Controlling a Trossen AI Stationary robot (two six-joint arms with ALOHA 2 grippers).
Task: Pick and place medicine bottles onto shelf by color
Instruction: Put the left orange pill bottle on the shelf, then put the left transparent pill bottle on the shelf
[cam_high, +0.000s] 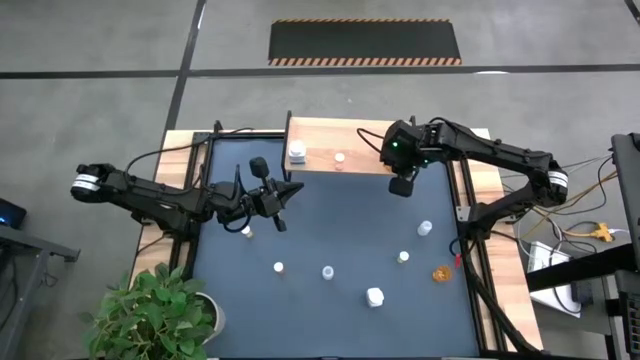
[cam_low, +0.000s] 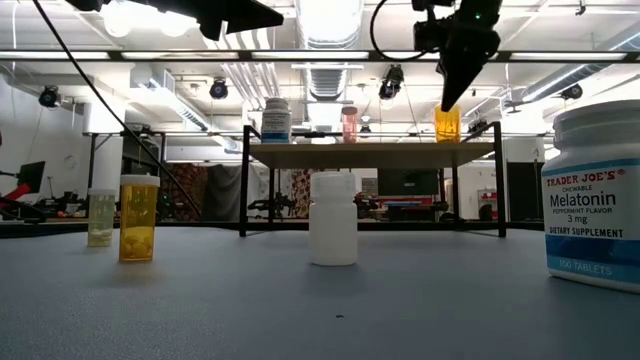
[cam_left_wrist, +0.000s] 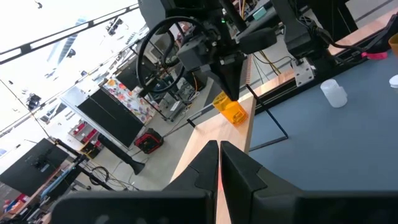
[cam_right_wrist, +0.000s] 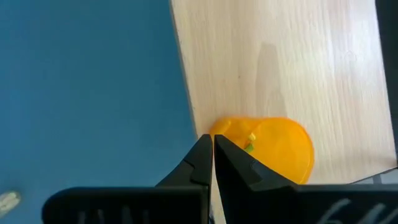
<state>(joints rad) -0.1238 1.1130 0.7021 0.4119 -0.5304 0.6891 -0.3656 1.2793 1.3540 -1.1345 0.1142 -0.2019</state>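
The shelf (cam_high: 312, 143) is a light-wood board on black legs at the table's far edge. On it stand a white bottle (cam_high: 297, 153), a small pinkish one (cam_low: 349, 123) and a translucent orange one (cam_low: 447, 123). My right gripper (cam_right_wrist: 212, 144) is shut and points down from above, right over the orange bottle (cam_right_wrist: 277, 149) near the shelf's front edge. My left gripper (cam_left_wrist: 219, 149) is shut and hangs in the air over the mat's left part (cam_high: 285, 190), holding nothing. Several small bottles stand on the blue mat, among them a white one (cam_low: 333, 218) and an amber one (cam_low: 138, 218). My right gripper comes from above with its shut fingertips (cam_low: 447, 100) at the top rim of the orange bottle (cam_right_wrist: 224, 127), which stands upright on the shelf. I cannot tell whether they touch it.
On the mat stand a white bottle (cam_high: 375, 296), small capped ones (cam_high: 327, 271) (cam_high: 278, 268) (cam_high: 403, 257) (cam_high: 425, 229) and an amber one (cam_high: 246, 232). An orange one (cam_high: 441, 272) sits near the right edge. A large Melatonin bottle (cam_low: 595, 190) is close to the low camera. A plant (cam_high: 150, 310) is at the near left corner.
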